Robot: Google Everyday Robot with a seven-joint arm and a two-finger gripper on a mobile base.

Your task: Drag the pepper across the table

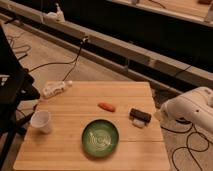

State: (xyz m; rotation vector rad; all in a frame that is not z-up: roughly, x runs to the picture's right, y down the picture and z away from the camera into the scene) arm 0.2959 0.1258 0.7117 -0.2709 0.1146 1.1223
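Observation:
The small orange-red pepper lies near the middle of the light wooden table, just behind the green bowl. My white arm comes in from the right. Its gripper is at the table's right edge, right of the black-and-white block and well apart from the pepper. Nothing shows in the gripper.
A white cup stands at the table's left side. A white bottle lies at the far left corner. Cables run over the floor behind and to the right. A dark frame stands close at the left.

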